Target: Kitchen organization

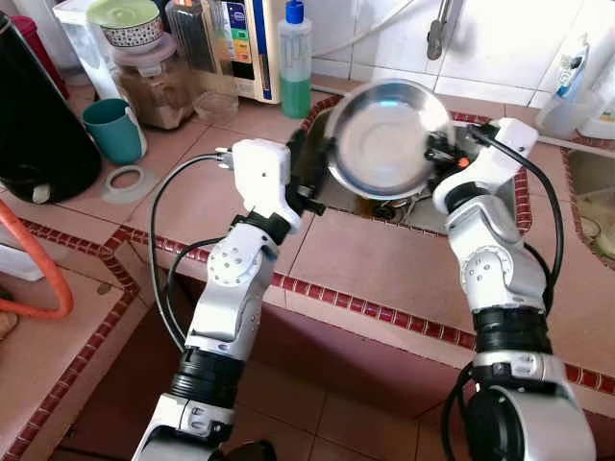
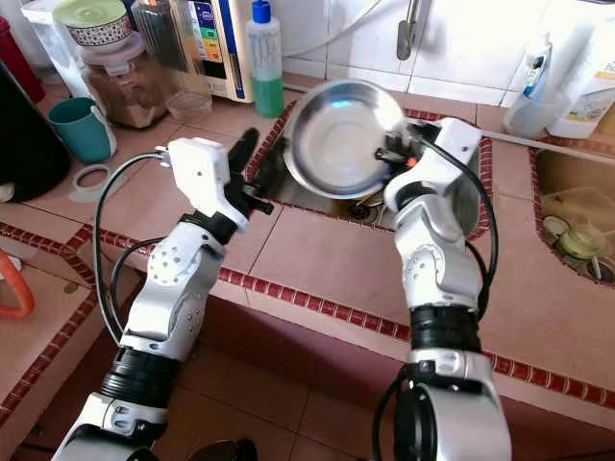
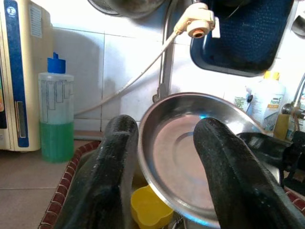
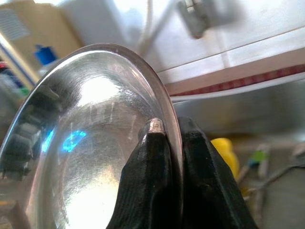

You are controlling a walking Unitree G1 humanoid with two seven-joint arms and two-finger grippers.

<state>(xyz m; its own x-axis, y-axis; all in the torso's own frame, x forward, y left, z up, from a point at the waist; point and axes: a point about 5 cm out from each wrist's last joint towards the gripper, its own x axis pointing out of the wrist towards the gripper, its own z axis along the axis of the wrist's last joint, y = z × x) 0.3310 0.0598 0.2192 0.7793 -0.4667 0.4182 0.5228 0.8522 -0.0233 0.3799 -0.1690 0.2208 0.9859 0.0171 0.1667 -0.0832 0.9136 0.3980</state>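
Bright, even daylight; glare on steel bowl; right wrist view's bkgd blurred, head views sharp.

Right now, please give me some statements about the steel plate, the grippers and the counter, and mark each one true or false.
1. The right gripper pinches the steel plate at its rim. True.
2. The left gripper is shut on the plate. False: it is open, with nothing between its fingers.
3. The plate lies flat on the counter. False: it is held tilted above the sink.
4. A teal mug stands on the counter. True.
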